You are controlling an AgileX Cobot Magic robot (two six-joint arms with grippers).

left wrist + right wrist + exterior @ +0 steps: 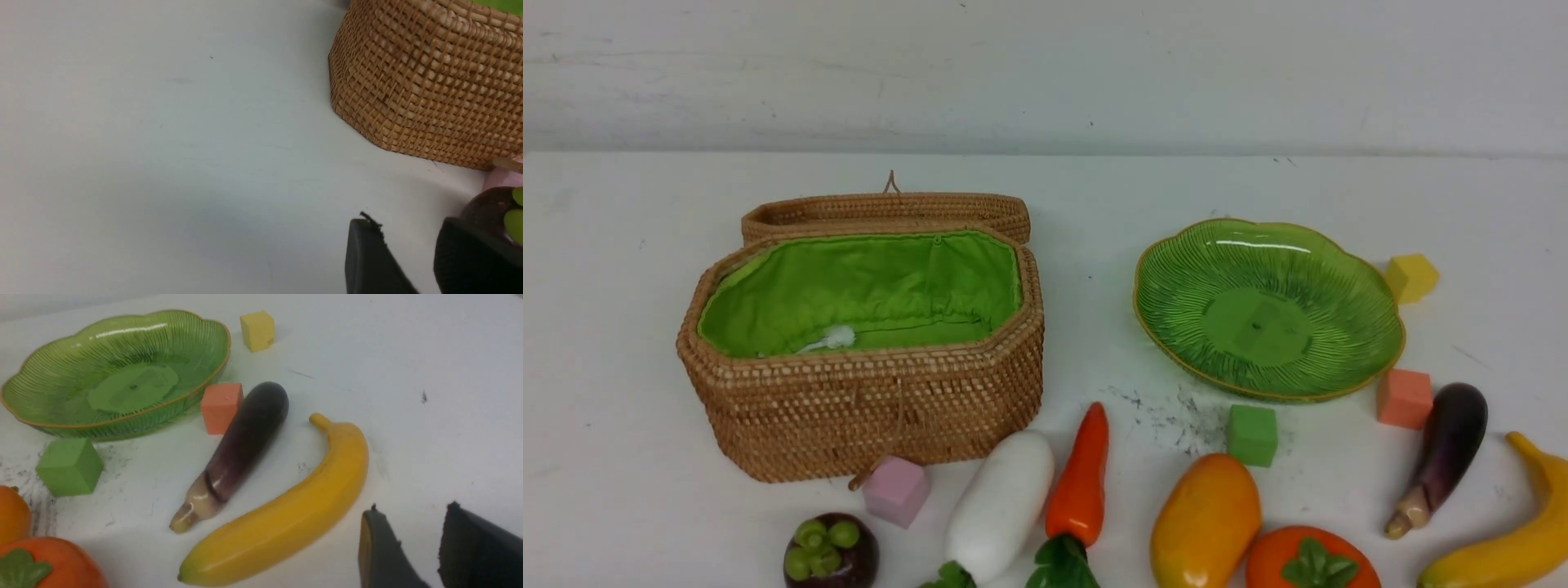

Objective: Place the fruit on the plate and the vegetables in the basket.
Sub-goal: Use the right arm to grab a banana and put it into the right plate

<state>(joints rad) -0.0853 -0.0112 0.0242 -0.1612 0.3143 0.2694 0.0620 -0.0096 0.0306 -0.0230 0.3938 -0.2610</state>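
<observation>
The open basket (866, 408) with green lining stands at the left, and the green plate (1266, 310) at the right; both hold nothing. Along the near edge lie the mangosteen (831, 551), white radish (1001, 506), carrot (1082, 482), mango (1205, 523), persimmon (1311, 559), eggplant (1441, 453) and banana (1515, 539). Neither arm shows in the front view. My left gripper (404, 228) is open over bare table, just beside the mangosteen (486, 208). The right gripper (412, 512) is also open and holds nothing, close to the banana (286, 522) and beyond it the eggplant (241, 449).
Foam cubes lie among the toys: pink (897, 490) against the basket's front, green (1252, 435) and orange (1404, 398) by the plate's near rim, yellow (1411, 278) at its far right. The basket lid (886, 214) hangs back behind the basket.
</observation>
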